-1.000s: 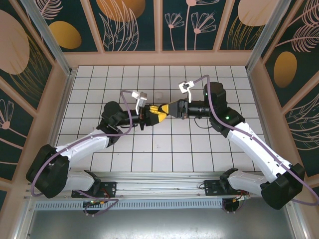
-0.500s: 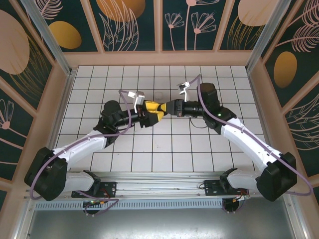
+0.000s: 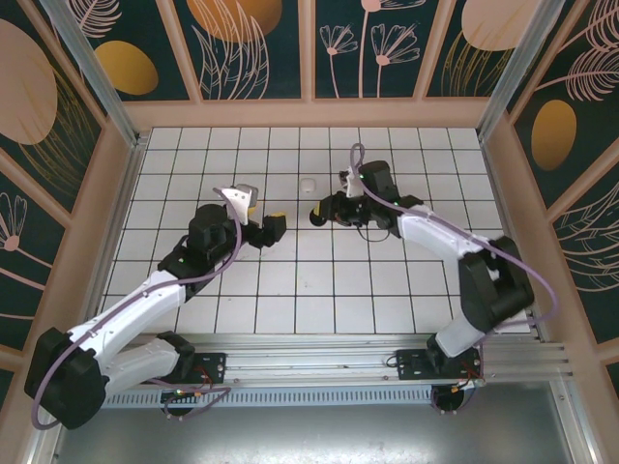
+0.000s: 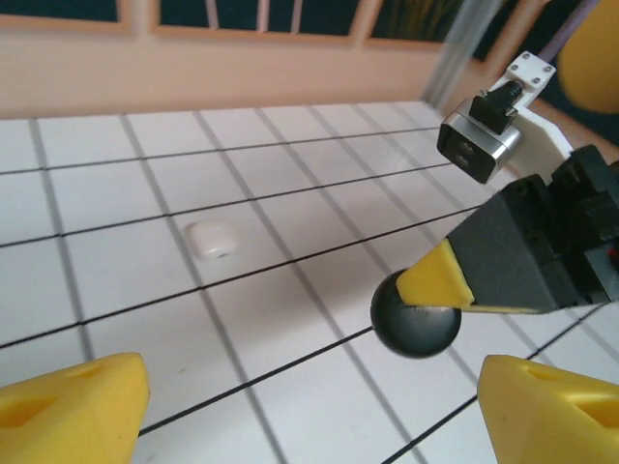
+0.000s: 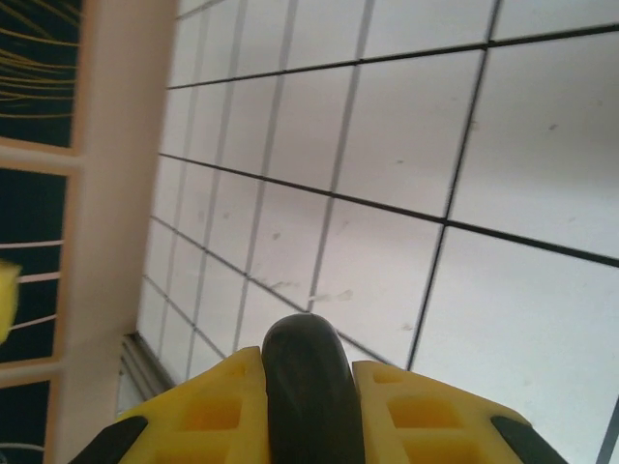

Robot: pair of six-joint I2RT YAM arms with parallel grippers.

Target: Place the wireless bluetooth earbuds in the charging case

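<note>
The charging case [image 4: 416, 324] is a round black puck, closed, so the earbuds are hidden. My right gripper [image 5: 308, 372] is shut on the charging case [image 5: 308, 396], which stands on edge between the two yellow fingers [image 5: 208, 406]. From above, the right gripper [image 3: 322, 211] holds the charging case [image 3: 315, 213] well above the tiles near the table's middle. My left gripper [image 3: 270, 226] is a short way to its left, apart from it. The left gripper [image 4: 319, 411] is open wide, with nothing between its fingers.
A small white rounded box [image 3: 308, 184] lies on the tiles just beyond the two grippers, and the same white box [image 4: 210, 239] has bare tile all around it. A wooden wall [image 3: 309, 114] rims the tiled table.
The left gripper opened, let go of the black case and drew back to the left. The right gripper kept its hold on the case while its arm swung toward the far side.
</note>
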